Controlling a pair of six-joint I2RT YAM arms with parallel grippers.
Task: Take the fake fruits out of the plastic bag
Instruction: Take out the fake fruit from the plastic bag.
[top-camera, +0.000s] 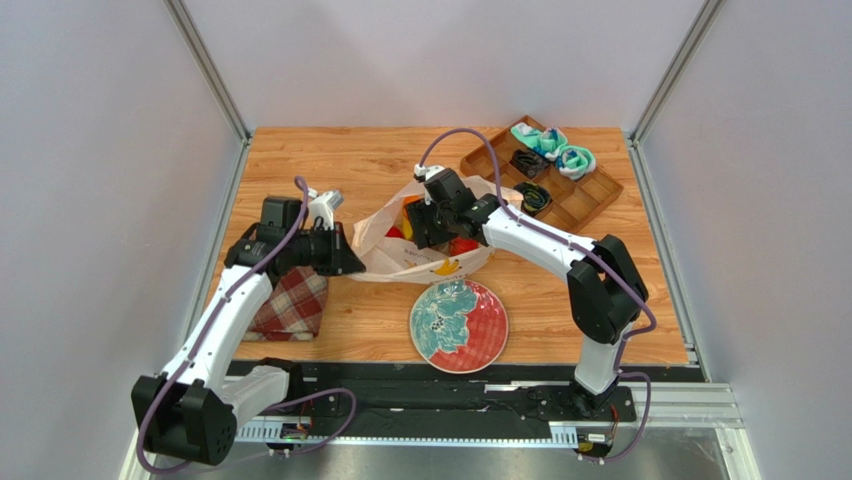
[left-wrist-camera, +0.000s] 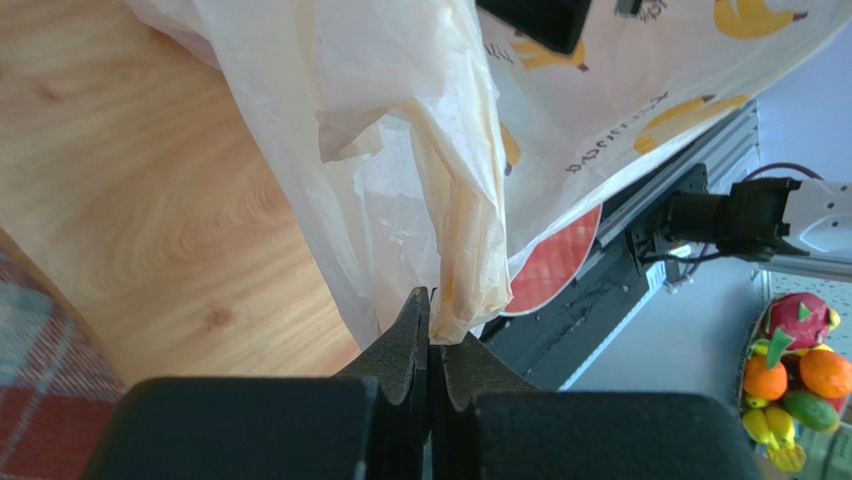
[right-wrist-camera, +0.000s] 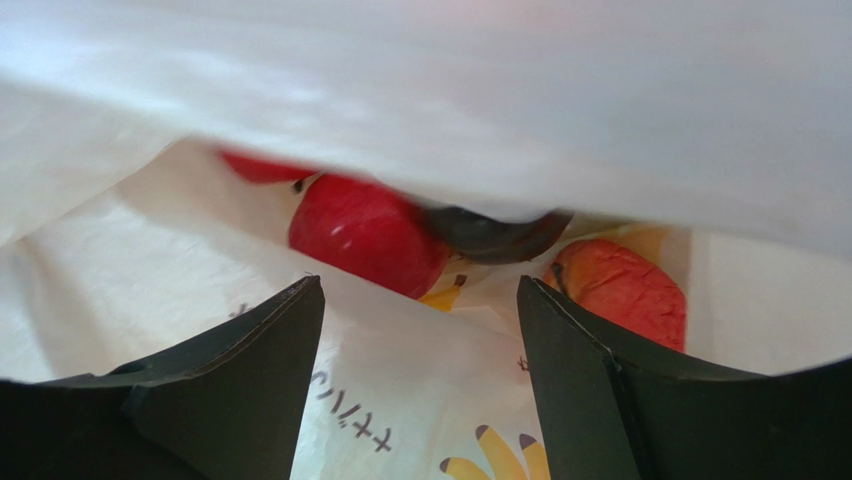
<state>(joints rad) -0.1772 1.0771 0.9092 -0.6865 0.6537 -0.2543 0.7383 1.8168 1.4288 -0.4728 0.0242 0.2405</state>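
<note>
A red plaid cloth (top-camera: 295, 305) lies on the wooden table (top-camera: 370, 160), under the left forearm and on the near side of the left pincer (left-wrist-camera: 428, 310). That pincer is clenched: its two dark fingers (left-wrist-camera: 400, 345) meet with no gap, pinching a twisted fold at the left end of the plastic bag (top-camera: 400, 255). Above the tips, the wrist view shows the thin cream film rising in crumpled pleats, with yellow banana prints on the panel to their right.

The bag stretches from the left pincer across to the right pincer (right-wrist-camera: 420, 290), which is pushed into the bag's open mouth from the far right side. This pincer is released. Its fingers stand wide apart and hold nothing, with printed film lying below them and a loose sheet of bag hanging over them. The fake fruits are inside the bag. Just ahead of the tips and slightly left sits a glossy red round fruit (right-wrist-camera: 365, 230). A dark round one (right-wrist-camera: 495, 232) is next to it, partly covered by the overhanging film, and a second red fruit (right-wrist-camera: 620, 290) lies beyond the right fingertip.

On the near side of the right pincer, just beside the bag's near edge, lies a teal-and-red painted plate (top-camera: 495, 325). Behind and to the right of that pincer, well apart, stands a compartmented wooden tray (top-camera: 600, 190).
</note>
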